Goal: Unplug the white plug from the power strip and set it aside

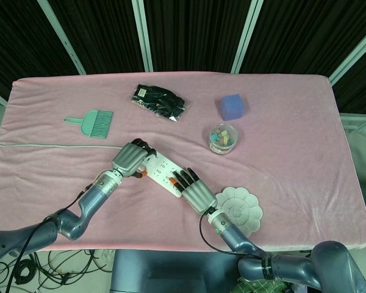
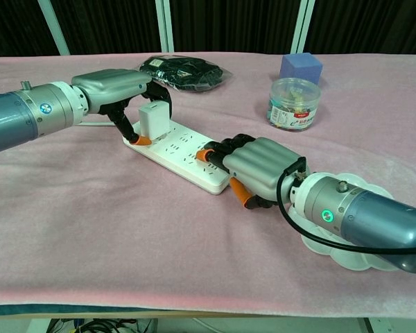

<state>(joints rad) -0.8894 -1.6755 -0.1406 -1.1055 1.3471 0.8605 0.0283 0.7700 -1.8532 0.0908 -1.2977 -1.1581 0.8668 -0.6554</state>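
A white power strip (image 2: 177,154) lies slantwise on the pink cloth (image 2: 90,229). At its far end stands the white plug (image 2: 154,121), base against the strip's face. My left hand (image 2: 114,89) pinches the plug from above between thumb and fingers. In the head view the left hand (image 1: 131,157) covers the plug. My right hand (image 2: 258,166) holds the strip's near end, fingers (image 2: 218,149) laid on top and thumb at its side. The same right hand (image 1: 195,192) shows in the head view at the strip's (image 1: 165,173) lower right end.
A pale flower-shaped plate (image 1: 239,210) lies to the right of my right hand. Further back are a clear jar (image 1: 222,138), a blue cube (image 1: 232,106), a black bag (image 1: 158,101) and a green brush (image 1: 93,122). A thin white cable (image 1: 49,145) runs left from the strip.
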